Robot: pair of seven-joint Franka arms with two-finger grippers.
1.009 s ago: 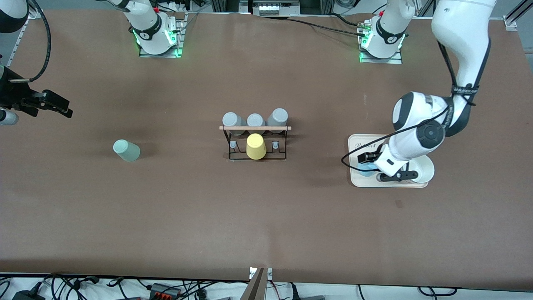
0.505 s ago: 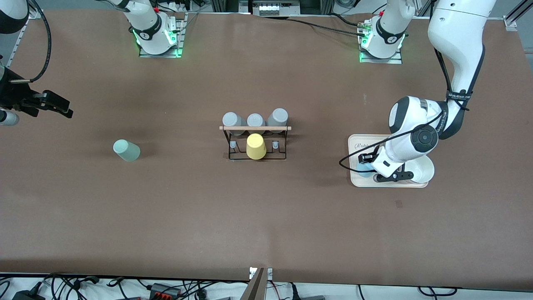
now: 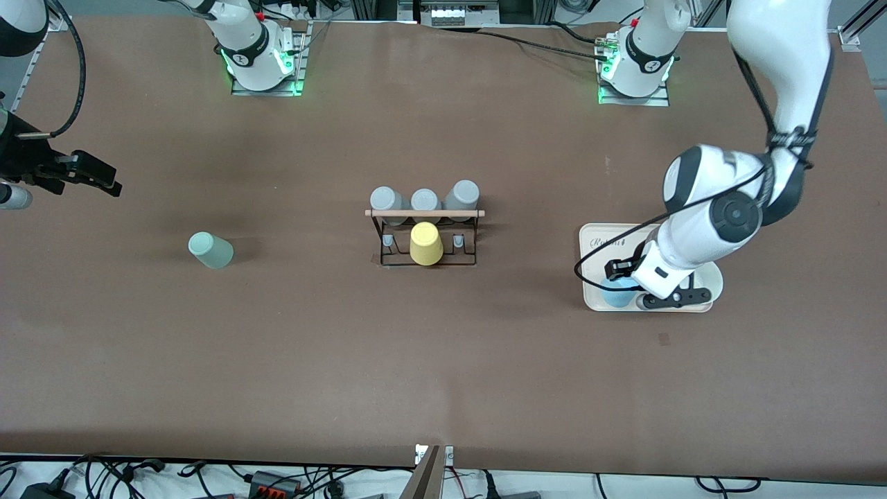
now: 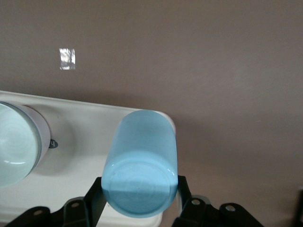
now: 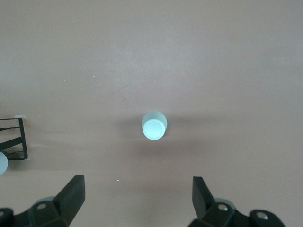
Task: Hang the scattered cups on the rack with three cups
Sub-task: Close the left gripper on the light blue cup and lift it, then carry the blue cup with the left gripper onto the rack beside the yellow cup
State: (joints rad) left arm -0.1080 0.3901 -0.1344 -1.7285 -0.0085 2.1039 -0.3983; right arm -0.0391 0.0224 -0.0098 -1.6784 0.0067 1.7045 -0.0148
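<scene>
Step in hand: the left arm is picking up the light blue cup; judged from how things lie, one scattered cup, the yellow one, is already on the rack.
Left gripper: over the corner of the cream tray nearest the front camera; its jaws are clamped on the light blue cup, one finger on each side of it in the left wrist view.
Light blue cup, attitude: its closed base faces the wrist camera and its long axis runs away from that camera toward the tray; whether it is lifted off the tray or touching it is hard to tell.
White bowl: on the tray, just beside the held cup.
Mint green cup: on the worktop toward the right arm's end, well apart from the rack; it seems to stand mouth down, long axis upright, flat base up.
Rack: mid-worktop, wooden rod across its top; a yellow cup sits on its middle peg, three grey cups just farther from the camera.
Right gripper: waits above the worktop at its own end, jaws wide apart, the mint cup in its view.
Next move: carry the blue cup to the rack, mouth down, onto a free peg beside the yellow cup.
</scene>
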